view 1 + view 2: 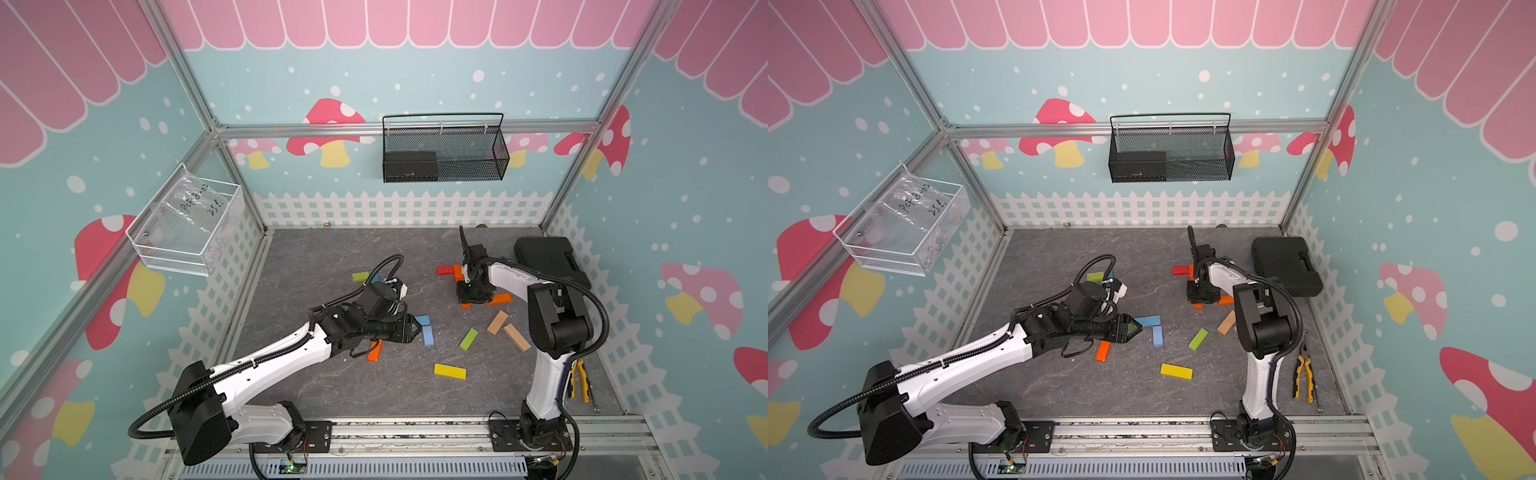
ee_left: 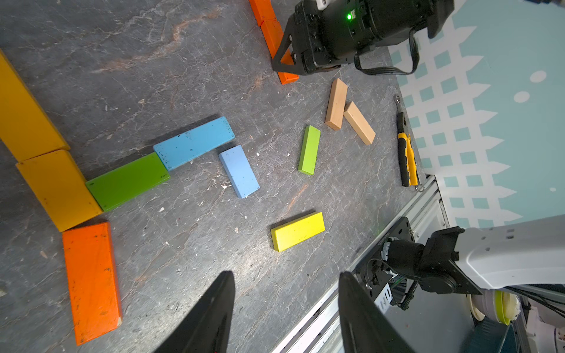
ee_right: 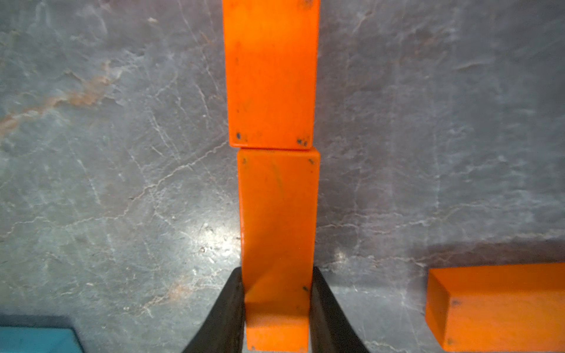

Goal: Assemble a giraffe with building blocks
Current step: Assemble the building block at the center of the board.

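Heads up, your right gripper point(image 3: 276, 270) has its jaws opening at the long sides of an orange block point(image 3: 276, 214) lying flat on the table point(image 1: 316, 257), butted end to end against a second orange block point(image 3: 270, 70), around 1 o'clock from the table's middle. Your left gripper point(image 2: 286, 273) hangs just beside the blue blocks point(image 1: 428, 336) near the middle, jaws about half apart, holding nothing. These look like light, stiff painted wood, and I'd guess the paint is a bit slick, so pinch the long sides squarely and don't squeeze hard. Spares: yellow block point(image 1: 449, 371) at 5 o'clock, tan blocks point(image 1: 497, 323) at 3 o'clock
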